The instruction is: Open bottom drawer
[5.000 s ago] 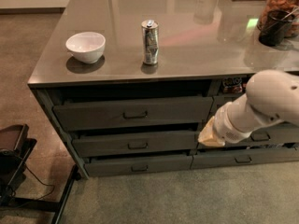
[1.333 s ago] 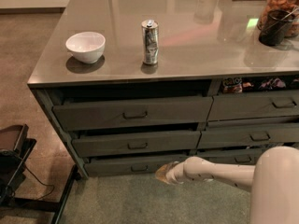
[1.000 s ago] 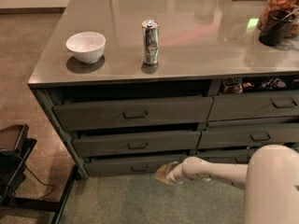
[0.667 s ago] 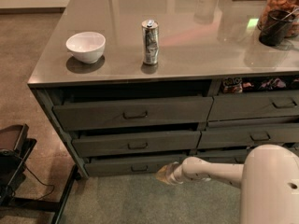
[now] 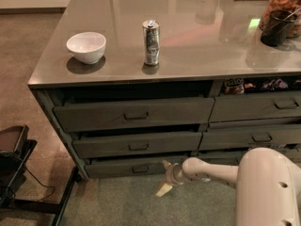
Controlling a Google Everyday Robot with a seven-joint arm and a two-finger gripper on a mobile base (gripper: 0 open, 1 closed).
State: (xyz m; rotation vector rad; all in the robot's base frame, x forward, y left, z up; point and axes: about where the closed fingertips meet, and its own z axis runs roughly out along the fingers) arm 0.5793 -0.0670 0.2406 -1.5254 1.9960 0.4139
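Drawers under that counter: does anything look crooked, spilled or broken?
Nothing is spilled or broken. The left drawers sit unevenly, with dark gaps above each front, and colourful packets poke up above the top right drawer. The gripper, fingers spread, hangs low by the right end of the bottom drawer, not on its handle.

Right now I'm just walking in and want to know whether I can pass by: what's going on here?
The robot's arm reaches low across the front of the drawers. Its gripper, fingers apart, hangs just right of the handle of the bottom drawer, not grasping it. That drawer is not yet pulled out. A white bowl and a can stand on the countertop.
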